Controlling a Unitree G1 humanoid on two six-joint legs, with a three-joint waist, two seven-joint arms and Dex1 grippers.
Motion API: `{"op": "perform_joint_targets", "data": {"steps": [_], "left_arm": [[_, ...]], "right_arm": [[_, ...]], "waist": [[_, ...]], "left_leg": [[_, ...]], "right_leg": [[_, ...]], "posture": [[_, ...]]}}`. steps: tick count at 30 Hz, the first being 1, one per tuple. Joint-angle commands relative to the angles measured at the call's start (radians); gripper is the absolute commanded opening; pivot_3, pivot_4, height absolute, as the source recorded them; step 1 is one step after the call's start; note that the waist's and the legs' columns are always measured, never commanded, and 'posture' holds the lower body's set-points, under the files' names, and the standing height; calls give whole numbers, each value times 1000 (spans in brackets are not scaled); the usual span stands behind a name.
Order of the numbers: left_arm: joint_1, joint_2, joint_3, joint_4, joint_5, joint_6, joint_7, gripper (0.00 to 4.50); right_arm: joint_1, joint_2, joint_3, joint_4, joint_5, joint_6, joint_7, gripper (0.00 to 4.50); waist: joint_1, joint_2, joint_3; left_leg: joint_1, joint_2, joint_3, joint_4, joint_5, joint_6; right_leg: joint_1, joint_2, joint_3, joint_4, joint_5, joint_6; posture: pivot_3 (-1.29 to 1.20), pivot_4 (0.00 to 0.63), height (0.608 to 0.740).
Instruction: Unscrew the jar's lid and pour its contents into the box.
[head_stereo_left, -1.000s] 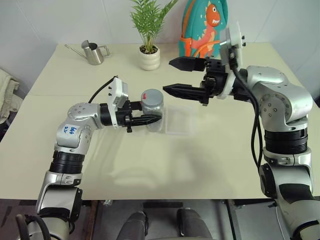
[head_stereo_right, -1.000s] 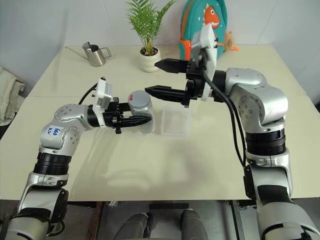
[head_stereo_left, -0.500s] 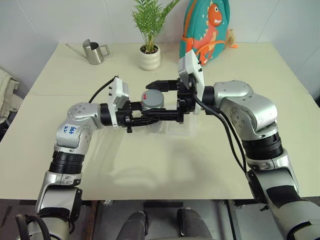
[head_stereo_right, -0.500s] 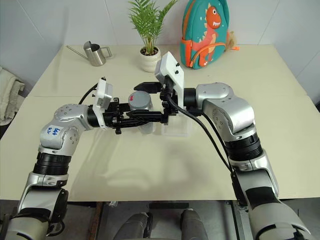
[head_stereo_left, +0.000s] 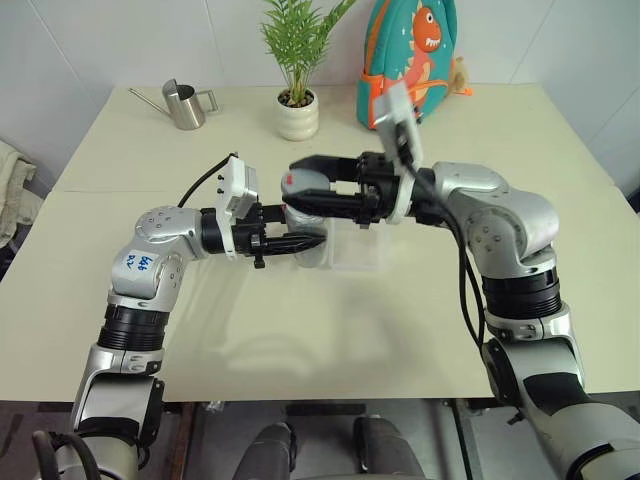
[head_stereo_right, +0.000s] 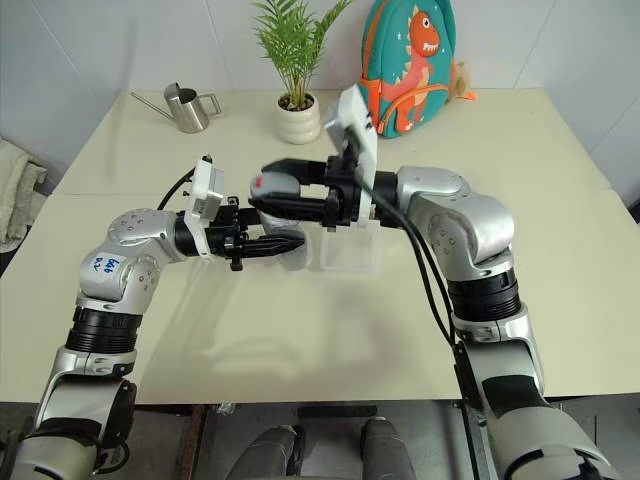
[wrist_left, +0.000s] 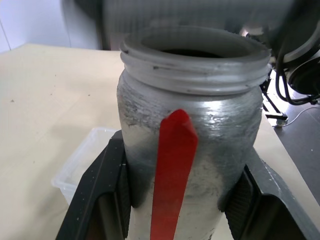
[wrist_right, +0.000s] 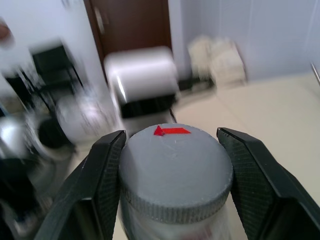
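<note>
Box (head_stereo_left: 360, 245) sits directly under right gripper (head_stereo_left: 300, 190), beside left gripper (head_stereo_left: 312, 241). Table (head_stereo_left: 330, 320) nearer than both grippers bare. Pot (head_stereo_left: 299, 116) & can (head_stereo_left: 187, 105) well beyond.

White-walled room: table (head_stereo_left: 560, 140), potted plant (head_stereo_left: 298, 60), backpack (head_stereo_left: 418, 50).

The left arm reaches forward from the robot's left, forearm bent inward, so the left gripper (head_stereo_left: 300, 243) points level toward the robot's right. Its jaws are closed around the body of the jar (wrist_left: 189, 145), one black finger (wrist_left: 102, 192) pressed against each side.

The right arm comes in from the opposite side, elbow out, wrist bent so the right gripper (head_stereo_left: 305, 188) points toward the robot's left, slightly higher than the other. Its jaws are clamped on the lid (wrist_right: 175, 170), a finger (wrist_right: 97, 175) against either edge.
</note>
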Motion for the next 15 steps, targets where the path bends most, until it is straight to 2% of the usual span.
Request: {"op": "perform_joint_targets", "data": {"steps": [1, 7, 10, 13, 15], "left_arm": [[0, 8, 8, -29, -10, -2, 0, 1923], [16, 23, 33, -47, -21, 8, 14, 1923], [25, 38, 55, -43, -32, 17, 16, 1923], [30, 46, 68, -43, -50, 36, 7, 1923], [21, 46, 71, -35, -52, 38, 6, 1923]], "right_arm": [[-18, 23, -83, -49, 115, 70, -61, 2690], [144, -174, -60, -70, -127, -116, -87, 2690], [327, -295, -99, 7, -257, -271, -79, 2690], [453, -341, -122, 86, -318, -380, -75, 2690], [526, -319, -180, 183, -350, -493, -127, 2690]], "waist": [[1, 0, 0], [14, -1, -1], [21, -2, -1], [27, -2, -1], [24, -2, -1]], "left_leg": [[0, 0, 0, 0, 0, 0], [0, -2, -1, 1, 0, 1], [0, -3, 1, 0, 0, 2], [0, -3, 3, -1, -1, 3], [0, -2, 4, 0, -1, 3]], "right_leg": [[0, 0, 0, 0, 0, 0], [1, 0, -1, 0, 0, 0], [1, -1, 1, -1, 1, 1], [0, 0, 1, -2, 1, 1], [0, 0, 1, -2, 1, 1]], "posture": [[0, 150, 740], [0, 150, 740], [0, 150, 740], [0, 150, 740], [0, 150, 740]]}}
